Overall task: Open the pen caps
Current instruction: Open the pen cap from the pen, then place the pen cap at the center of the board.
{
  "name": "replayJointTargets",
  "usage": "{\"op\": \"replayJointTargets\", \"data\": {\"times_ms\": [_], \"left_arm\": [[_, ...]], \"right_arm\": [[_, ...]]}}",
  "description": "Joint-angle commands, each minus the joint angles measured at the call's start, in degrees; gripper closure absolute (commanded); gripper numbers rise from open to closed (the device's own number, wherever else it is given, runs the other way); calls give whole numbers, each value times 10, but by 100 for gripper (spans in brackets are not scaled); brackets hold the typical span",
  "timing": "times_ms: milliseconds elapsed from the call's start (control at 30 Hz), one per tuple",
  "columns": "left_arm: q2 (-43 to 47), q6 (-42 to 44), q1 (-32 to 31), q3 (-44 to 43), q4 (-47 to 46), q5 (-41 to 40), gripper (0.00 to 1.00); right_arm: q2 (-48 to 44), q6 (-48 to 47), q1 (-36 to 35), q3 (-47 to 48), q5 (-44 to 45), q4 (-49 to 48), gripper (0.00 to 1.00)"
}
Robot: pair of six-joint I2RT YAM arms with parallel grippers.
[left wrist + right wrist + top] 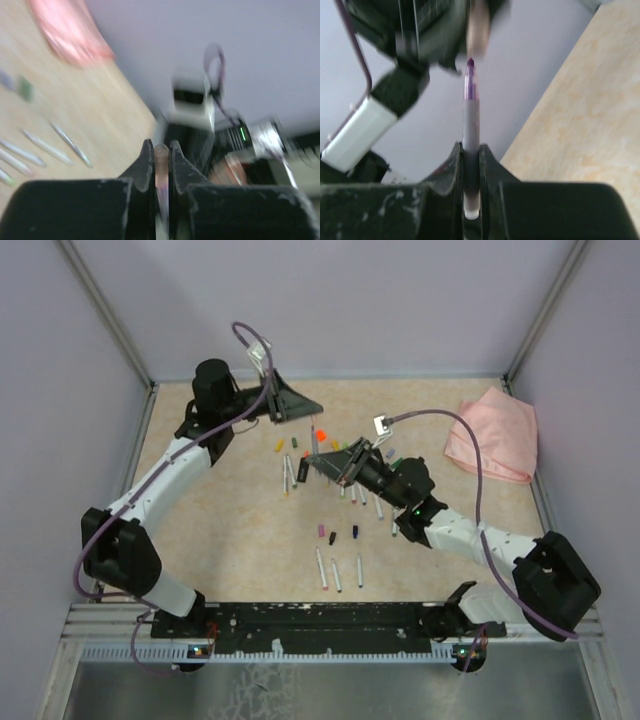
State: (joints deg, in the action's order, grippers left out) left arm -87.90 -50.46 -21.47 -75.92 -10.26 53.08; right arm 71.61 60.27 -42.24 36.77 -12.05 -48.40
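Observation:
My left gripper (312,407) (161,146) is raised over the far middle of the table, shut on a pinkish pen cap (162,161); only the cap's rounded end shows between the fingertips. Just below it my right gripper (318,457) (471,147) is shut on a white pen barrel (471,125). The barrel's bare purple tip (470,65) points at the left gripper. That cap (477,27) hangs blurred a little beyond the tip, apart from it. Loose pen caps lie on the table: yellow (279,447), pink (321,531), black (356,535).
Several white pens (337,573) (47,147) lie in the middle and near part of the table. A pink cloth (495,435) (70,30) is bunched at the far right. Grey walls close the table on three sides.

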Motion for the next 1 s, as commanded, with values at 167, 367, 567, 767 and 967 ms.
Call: {"op": "replayJointTargets", "data": {"times_ms": [167, 367, 567, 767, 967], "left_arm": [[-11, -1, 112, -93, -150, -363, 100], [-9, 8, 114, -92, -155, -328, 100], [46, 1, 122, 26, -163, -261, 100], [114, 26, 124, 156, -85, -154, 100], [189, 108, 114, 249, 131, -136, 100]], "right_arm": [[7, 6, -47, -24, -224, 57, 100], [-4, -2, -49, -22, -214, 76, 100], [-31, -36, -49, -27, -190, 129, 100], [-56, -90, -49, -25, -166, 215, 100], [-71, -146, -50, -16, -141, 300, 100]]}}
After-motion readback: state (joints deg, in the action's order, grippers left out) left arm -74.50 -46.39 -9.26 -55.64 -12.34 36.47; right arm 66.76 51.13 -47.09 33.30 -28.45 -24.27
